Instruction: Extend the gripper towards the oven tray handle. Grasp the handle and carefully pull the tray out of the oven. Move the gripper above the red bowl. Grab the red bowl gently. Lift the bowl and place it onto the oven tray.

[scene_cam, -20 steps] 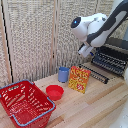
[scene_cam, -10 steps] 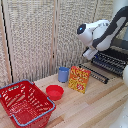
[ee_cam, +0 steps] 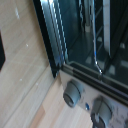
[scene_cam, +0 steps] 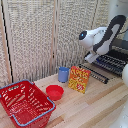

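A white robot arm point(scene_cam: 102, 37) reaches toward the oven point(scene_cam: 118, 59) at the exterior view's right. Its claw is hidden, so I cannot tell whether it is apart or together. The wrist view shows the oven's glass door and knobs point(ee_cam: 72, 92) close up. The tray point(scene_cam: 112, 63) is still inside the oven. The red bowl point(scene_cam: 54, 92) waits on the tabletop point(scene_cam: 95, 107), beside a red basket point(scene_cam: 25, 103), probably next to be fetched.

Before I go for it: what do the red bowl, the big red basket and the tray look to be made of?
The red bowl looks like smooth, plain plastic with a soft sheen. The red basket seems to be an open grid, coated wire or moulded plastic; I cannot tell which. The tray appears to be dark metal in parallel bars, with pale glints along them.
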Motion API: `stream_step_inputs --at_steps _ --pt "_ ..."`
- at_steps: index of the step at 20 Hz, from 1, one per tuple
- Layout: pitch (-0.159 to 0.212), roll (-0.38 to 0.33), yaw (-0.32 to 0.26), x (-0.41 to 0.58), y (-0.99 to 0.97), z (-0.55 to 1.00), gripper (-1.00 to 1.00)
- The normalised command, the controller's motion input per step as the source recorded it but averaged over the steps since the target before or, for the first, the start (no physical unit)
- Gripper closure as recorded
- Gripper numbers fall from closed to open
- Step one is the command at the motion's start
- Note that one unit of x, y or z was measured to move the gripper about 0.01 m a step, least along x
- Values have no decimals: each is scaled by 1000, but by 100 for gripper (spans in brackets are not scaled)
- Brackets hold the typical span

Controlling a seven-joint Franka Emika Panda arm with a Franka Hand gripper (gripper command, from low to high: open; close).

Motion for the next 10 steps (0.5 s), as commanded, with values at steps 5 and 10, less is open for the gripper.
stream_step_inputs --at_steps 5,10 --pt "0 0 0 57 -743 0 -100" --pt "0 -34 0 12 -527 -33 -100"
